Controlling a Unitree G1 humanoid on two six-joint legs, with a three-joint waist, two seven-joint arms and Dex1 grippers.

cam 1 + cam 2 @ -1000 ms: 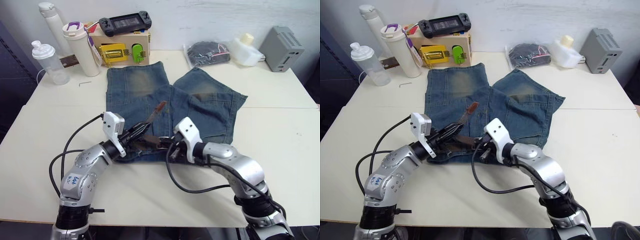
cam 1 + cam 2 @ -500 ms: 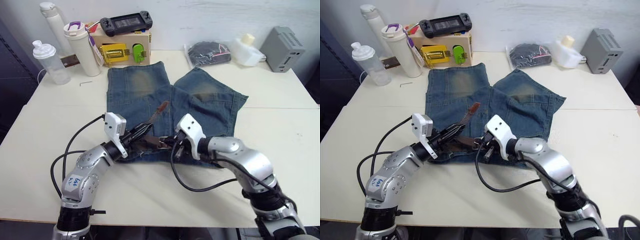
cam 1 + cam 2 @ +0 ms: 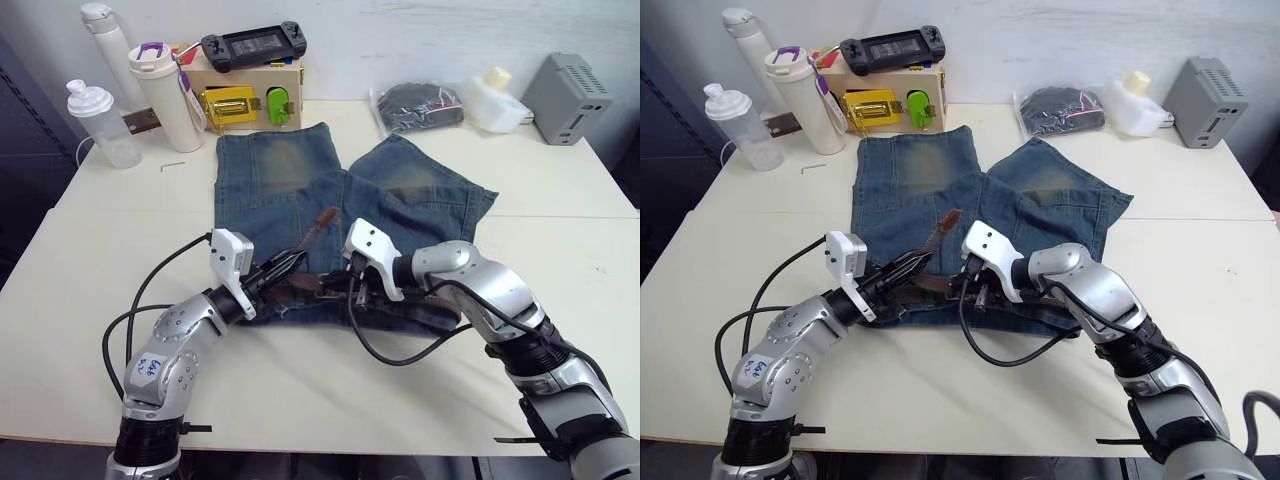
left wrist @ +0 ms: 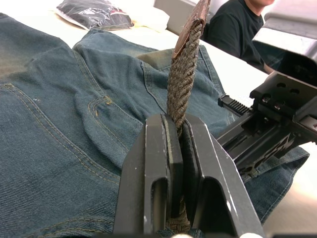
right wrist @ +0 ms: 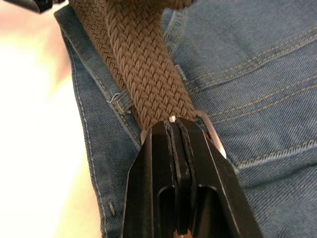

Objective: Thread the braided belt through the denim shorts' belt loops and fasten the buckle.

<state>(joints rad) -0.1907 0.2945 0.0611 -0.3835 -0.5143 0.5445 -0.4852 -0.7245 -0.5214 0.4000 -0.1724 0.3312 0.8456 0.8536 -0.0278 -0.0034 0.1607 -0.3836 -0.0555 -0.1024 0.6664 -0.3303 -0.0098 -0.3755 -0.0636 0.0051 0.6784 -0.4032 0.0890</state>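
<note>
The denim shorts [image 3: 400, 205] lie flat on the table, waistband nearest me. The braided belt [image 3: 300, 285] runs along that waistband, and its brown tip [image 3: 323, 222] stands up over the left leg. My left gripper [image 3: 290, 263] is shut on the belt [image 4: 183, 69] just below that tip, as the left wrist view [image 4: 178, 134] shows. My right gripper [image 3: 352, 290] is shut on the belt [image 5: 143, 64] at the buckle [image 5: 214, 141], whose silver frame pokes out beside the fingers. The belt and grippers hide the belt loops.
At the back left stand two white bottles [image 3: 165, 95] and a clear shaker [image 3: 95, 120], beside a wooden latch box [image 3: 245, 95] with a game controller [image 3: 250, 45] on top. A dark bag [image 3: 415, 105], a white container [image 3: 495, 100] and a grey box [image 3: 565, 85] line the back right. A person [image 4: 237, 25] sits beyond the table.
My right forearm has swung outward and now reaches in from the right, its gripper staying at about the same spot on the waistband. More belt shows along the right waistband. The left gripper holds still.
</note>
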